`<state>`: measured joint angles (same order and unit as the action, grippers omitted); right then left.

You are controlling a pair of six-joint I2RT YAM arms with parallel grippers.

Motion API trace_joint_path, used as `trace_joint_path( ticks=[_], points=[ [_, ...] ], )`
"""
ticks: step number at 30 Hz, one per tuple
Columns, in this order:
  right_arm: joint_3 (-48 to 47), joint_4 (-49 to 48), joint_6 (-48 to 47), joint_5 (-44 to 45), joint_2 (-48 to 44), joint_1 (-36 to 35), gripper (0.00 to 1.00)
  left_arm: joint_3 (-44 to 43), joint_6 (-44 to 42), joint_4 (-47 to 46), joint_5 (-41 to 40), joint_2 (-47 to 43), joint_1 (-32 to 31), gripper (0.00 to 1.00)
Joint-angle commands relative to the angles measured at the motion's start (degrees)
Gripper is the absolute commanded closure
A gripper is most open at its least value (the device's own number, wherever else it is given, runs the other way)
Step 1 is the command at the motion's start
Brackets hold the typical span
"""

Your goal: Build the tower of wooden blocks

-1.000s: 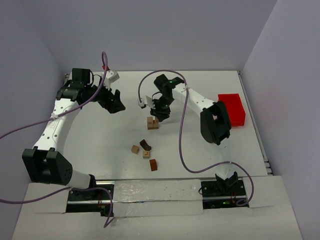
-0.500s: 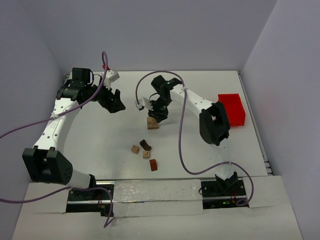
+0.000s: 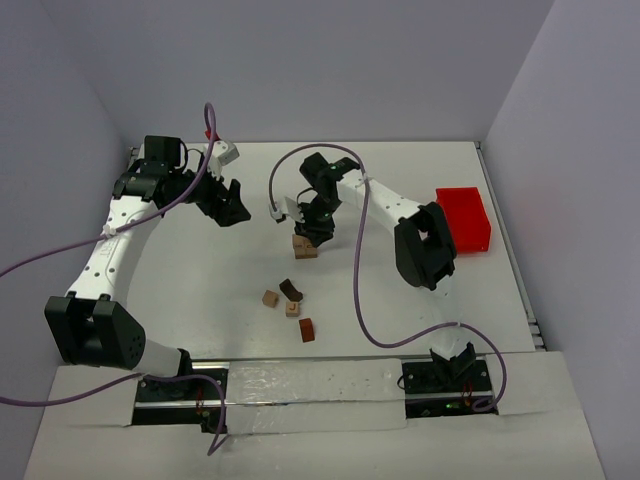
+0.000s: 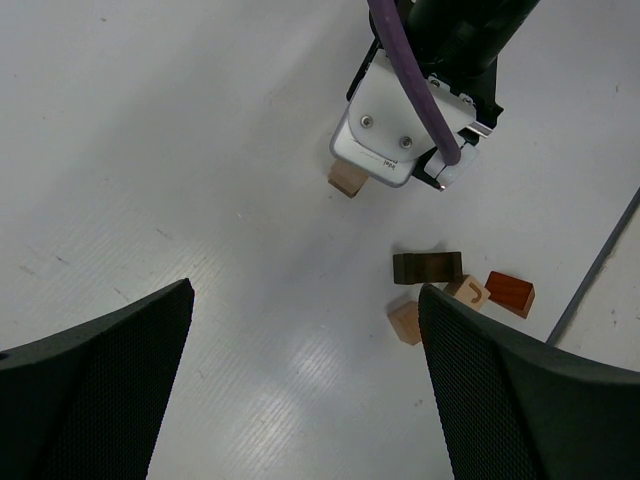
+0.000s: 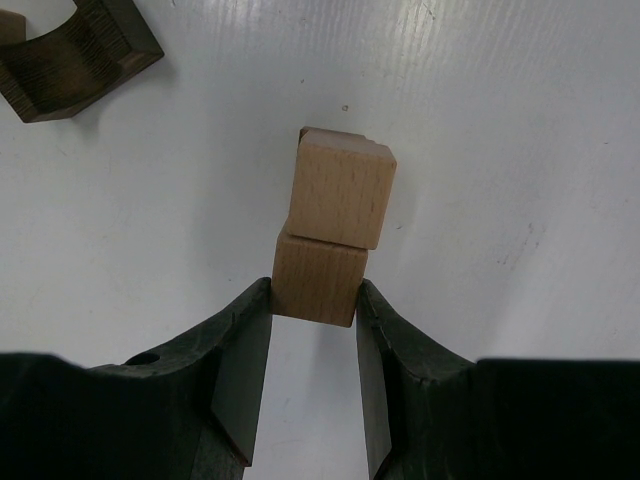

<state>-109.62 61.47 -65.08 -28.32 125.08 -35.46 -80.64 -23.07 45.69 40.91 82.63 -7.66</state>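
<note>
My right gripper (image 3: 313, 229) (image 5: 314, 330) is shut on a light tan cube (image 5: 316, 283), its fingers touching both sides. This cube rests against a second tan cube (image 5: 341, 192) of the stack (image 3: 304, 248), which also shows in the left wrist view (image 4: 347, 180). Loose blocks lie nearer the arms: a tan cube (image 3: 270, 298), a dark brown arch piece (image 3: 291, 290) (image 4: 427, 267) (image 5: 70, 55), a lettered tan cube (image 3: 292, 309) (image 4: 468, 293) and a reddish-brown block (image 3: 307, 329) (image 4: 510, 293). My left gripper (image 3: 226, 206) (image 4: 305, 400) is open and empty, well left of the stack.
A red plastic bin (image 3: 465, 218) stands at the right edge of the white table (image 3: 200, 280). Purple cables loop over both arms. Walls close in the back and the sides.
My right gripper has shifted slightly left and toward the near side, over the tan cubes. The left arm and the loose blocks have not moved.
</note>
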Motion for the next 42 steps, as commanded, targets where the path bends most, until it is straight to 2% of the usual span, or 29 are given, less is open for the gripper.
trace_joint_path(
  ticks=[1, 4, 8, 12, 14, 16, 19, 22, 27, 32, 37, 42],
  points=[
    [-2.4, 0.5, -0.8, 0.0, 0.5, -0.5, 0.79, -1.4, -0.8, -0.1, 1.2, -0.7, 0.4, 0.01],
    [-2.5, 0.5, -0.7, 0.0, 0.5, -0.5, 0.71, -1.4, -0.8, -0.1, 1.4, -0.8, 0.4, 0.01],
    [-2.3, 0.7, -0.5, 0.0, -0.1, -0.5, 0.56, -1.2, -1.2, 0.0, 1.8, -1.1, 0.4, 0.01],
    [-1.9, 0.9, 0.1, -0.1, -1.8, -0.5, 0.47, 0.0, -1.8, 0.0, 2.8, -2.0, 0.4, 0.01],
    [-1.9, 1.3, 0.6, -0.3, -3.4, -0.4, 0.39, 1.1, -3.2, -0.1, 4.2, -2.9, 0.4, 0.01],
    [-2.1, 1.6, 1.2, -0.8, -5.0, -0.5, 0.36, 2.7, -4.7, 0.0, 5.4, -3.8, 0.4, 0.01],
    [-2.8, 2.1, 2.6, -2.9, -8.6, -0.5, 0.18, 4.9, -8.8, 1.3, 6.8, -4.9, 0.4, 0.01],
    [-3.6, 2.1, 5.4, -4.8, -12.5, -0.2, 0.15, 6.8, -14.8, 3.6, 8.1, -5.3, 0.2, 0.03],
    [-0.5, 0.2, 13.0, -8.7, -21.6, 2.6, 0.14, 12.7, -23.3, 6.1, 5.3, -5.8, -3.3, 0.09],
    [9.0, -1.4, 18.9, -11.3, -28.9, 9.4, 0.13, 18.2, -29.1, 5.7, 1.9, -5.7, -9.8, 0.15],
    [20.9, -2.7, 23.2, -14.4, -35.1, 21.1, 0.13, 23.6, -34.7, 1.9, -0.6, -5.4, -17.5, 0.2],
    [27.2, -2.8, 23.7, -15.4, -38.8, 27.3, 0.13, 24.8, -36.4, -0.6, -0.8, -2.1, -20.1, 0.23]
  ],
)
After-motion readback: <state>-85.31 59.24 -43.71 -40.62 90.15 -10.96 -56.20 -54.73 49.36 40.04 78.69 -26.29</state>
